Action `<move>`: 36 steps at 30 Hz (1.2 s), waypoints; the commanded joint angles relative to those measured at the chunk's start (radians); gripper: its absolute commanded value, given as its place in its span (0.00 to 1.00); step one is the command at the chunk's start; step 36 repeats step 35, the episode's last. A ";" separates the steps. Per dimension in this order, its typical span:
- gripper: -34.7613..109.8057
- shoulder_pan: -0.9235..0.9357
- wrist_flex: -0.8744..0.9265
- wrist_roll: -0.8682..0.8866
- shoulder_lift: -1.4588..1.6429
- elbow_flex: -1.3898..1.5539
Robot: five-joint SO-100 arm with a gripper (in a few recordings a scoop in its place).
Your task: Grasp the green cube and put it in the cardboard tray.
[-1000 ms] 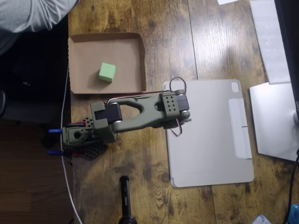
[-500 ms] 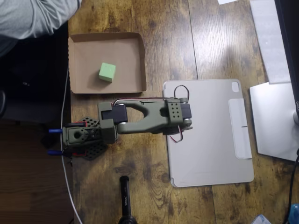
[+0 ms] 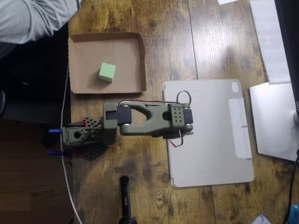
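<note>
The green cube (image 3: 107, 72) lies inside the cardboard tray (image 3: 84, 46) at the upper left of the overhead view, a little below the tray's middle, with nothing touching it. My olive-green arm stretches right from its base (image 3: 77, 136) below the tray. Its gripper (image 3: 180, 129) end hangs over the left edge of the grey pad, well clear of the tray and cube. The fingers point down under the wrist block and are hidden, so their state is unreadable.
A grey tablet-like pad (image 3: 212, 135) lies on the wooden table right of the arm. A silver device (image 3: 275, 121) and white sheet sit at the right edge. A person's grey sleeve (image 3: 32, 16) shows top left. A black rod (image 3: 125, 198) stands at the bottom.
The arm's outer end has swung downward in the picture, away from the tray, and drawn slightly right over the pad. The cube has stayed still in the tray.
</note>
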 commanded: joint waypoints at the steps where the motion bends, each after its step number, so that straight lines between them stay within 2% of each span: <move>1: 0.24 0.029 -0.041 0.038 0.017 0.025; 13: 0.24 -0.086 -0.067 0.135 -0.081 0.018; 23: 0.24 -0.055 -0.041 0.123 -0.044 0.011; 28: 0.24 -0.052 -0.118 0.169 -0.015 0.058; 36: 0.24 -0.037 -0.071 0.150 -0.015 0.032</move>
